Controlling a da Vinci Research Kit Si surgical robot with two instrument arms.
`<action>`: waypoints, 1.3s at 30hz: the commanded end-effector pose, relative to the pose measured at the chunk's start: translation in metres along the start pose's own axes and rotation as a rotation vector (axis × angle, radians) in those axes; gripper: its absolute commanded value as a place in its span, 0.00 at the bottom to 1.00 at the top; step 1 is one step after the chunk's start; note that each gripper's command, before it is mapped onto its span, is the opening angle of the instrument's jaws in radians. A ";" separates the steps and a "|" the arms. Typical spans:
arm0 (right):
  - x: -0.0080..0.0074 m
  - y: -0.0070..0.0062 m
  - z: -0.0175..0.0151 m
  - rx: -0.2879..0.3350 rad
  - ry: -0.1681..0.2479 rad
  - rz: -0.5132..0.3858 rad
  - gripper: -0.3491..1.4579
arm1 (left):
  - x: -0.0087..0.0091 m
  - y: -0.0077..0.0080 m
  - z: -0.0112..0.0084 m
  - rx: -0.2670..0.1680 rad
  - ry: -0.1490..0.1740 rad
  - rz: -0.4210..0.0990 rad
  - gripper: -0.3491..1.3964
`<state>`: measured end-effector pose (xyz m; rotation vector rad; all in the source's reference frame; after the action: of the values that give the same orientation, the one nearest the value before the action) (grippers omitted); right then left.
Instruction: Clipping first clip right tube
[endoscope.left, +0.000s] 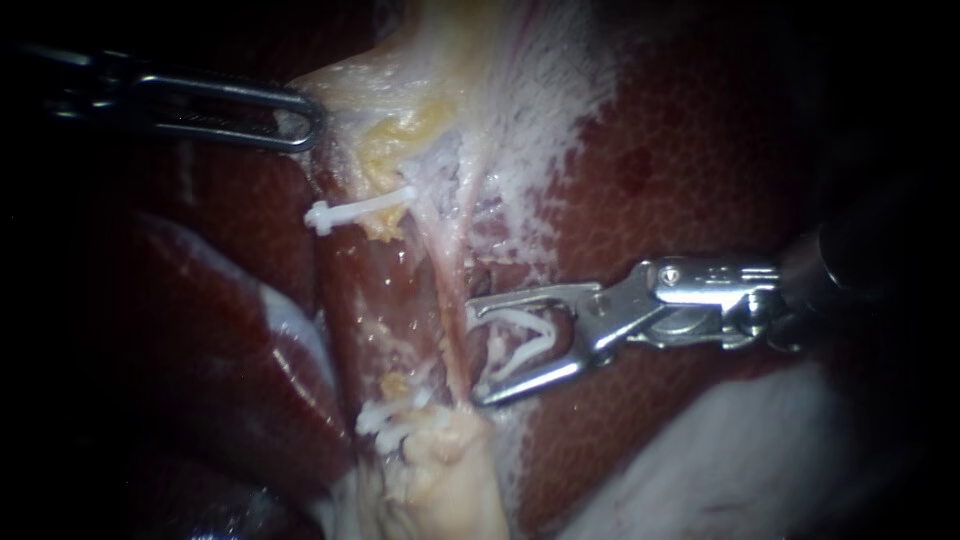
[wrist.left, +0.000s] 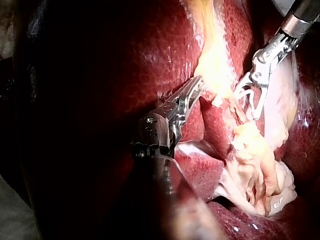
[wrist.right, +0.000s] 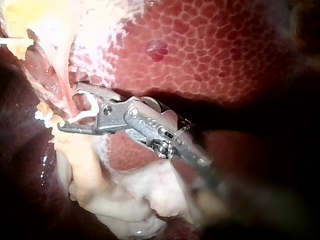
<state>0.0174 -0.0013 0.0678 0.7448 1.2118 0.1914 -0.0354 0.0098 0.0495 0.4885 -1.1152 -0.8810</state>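
Observation:
A thin pink tube (endoscope.left: 452, 290) runs down from the pale fatty tissue (endoscope.left: 450, 60) to a pale stump (endoscope.left: 450, 470). My right instrument (endoscope.left: 478, 350) comes in from the right. Its jaws stand open, a white clip (endoscope.left: 522, 345) lies in them, and their tips sit at the tube's right side. In the right wrist view the tube (wrist.right: 65, 90) crosses the mouth of these jaws (wrist.right: 69, 107). My left instrument (endoscope.left: 305, 120), at the upper left, is shut on the edge of the pale tissue. The left wrist view shows it (wrist.left: 195, 89) against yellow tissue.
Another white clip (endoscope.left: 360, 208) sits across the tissue left of the tube. More white clips (endoscope.left: 385, 418) cluster just above the stump. Dark red liver (endoscope.left: 700, 150) surrounds everything, with pale tissue (endoscope.left: 720, 470) at the lower right.

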 end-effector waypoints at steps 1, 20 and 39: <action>0.0002 -0.0002 0.0002 0.010 0.006 0.007 0.50 | 0.0000 0.0000 0.0000 0.000 0.000 0.000 0.03; 0.0019 -0.0039 0.0016 0.174 0.083 0.150 0.48 | 0.0000 0.0000 0.0000 -0.001 0.000 0.000 0.03; 0.0014 -0.0030 0.0006 0.187 0.075 0.314 0.04 | 0.0001 0.0000 0.0000 -0.001 0.000 0.000 0.03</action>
<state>0.0177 -0.0028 0.0650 1.1055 1.1872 0.3753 -0.0354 0.0098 0.0496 0.4877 -1.1146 -0.8819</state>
